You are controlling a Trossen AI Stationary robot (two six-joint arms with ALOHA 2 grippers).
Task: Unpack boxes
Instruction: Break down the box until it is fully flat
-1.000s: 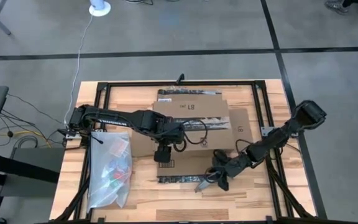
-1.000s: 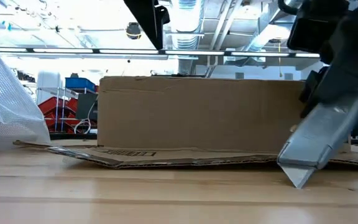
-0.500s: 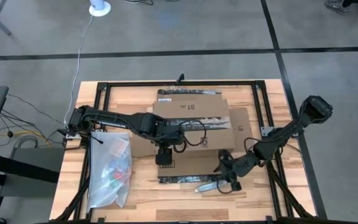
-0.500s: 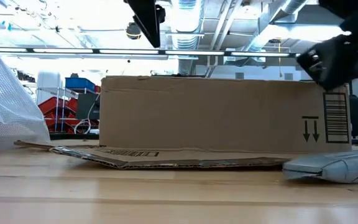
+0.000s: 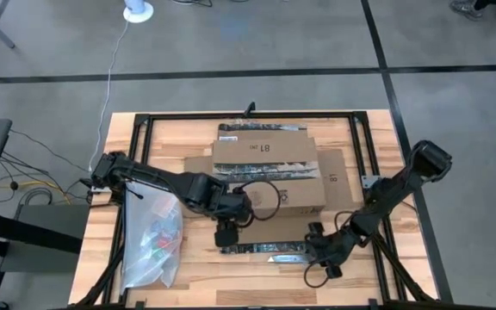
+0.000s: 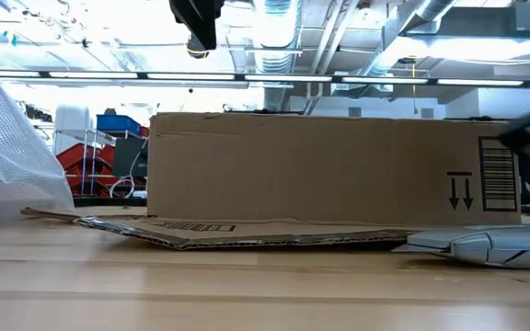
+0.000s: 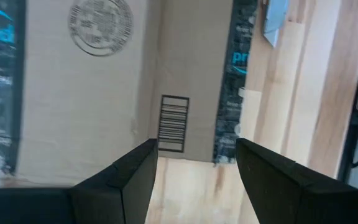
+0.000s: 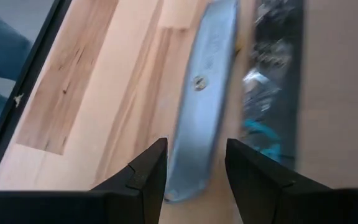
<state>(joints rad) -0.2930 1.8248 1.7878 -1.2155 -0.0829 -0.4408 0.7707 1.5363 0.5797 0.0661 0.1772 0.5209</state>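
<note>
One brown corrugated box (image 5: 269,168) takes up the middle of the high view, its flaps spread flat on the wooden table (image 5: 196,275), a "B1" print on the raised, closed top and a strip of dark printed tape (image 5: 261,248) along the lower flap. In the low view its near wall stands upright at centre frame, with arrows and a barcode at its right end. It looks light and fairly stiff, though the thin flaps should bend and crease easily; I judge the best hold is a pinch on a flap edge, since the broad panels offer nothing to close on. At the lower left lies a clear plastic bag (image 5: 151,237), soft and no part of the job. The left gripper (image 5: 226,237) hovers over the lower flap, fingers parted and empty. The right gripper (image 5: 321,256), lower right of centre, is likewise parted and holds nothing. Just beside it a grey utility knife (image 5: 281,257) lies flat on the table.
</note>
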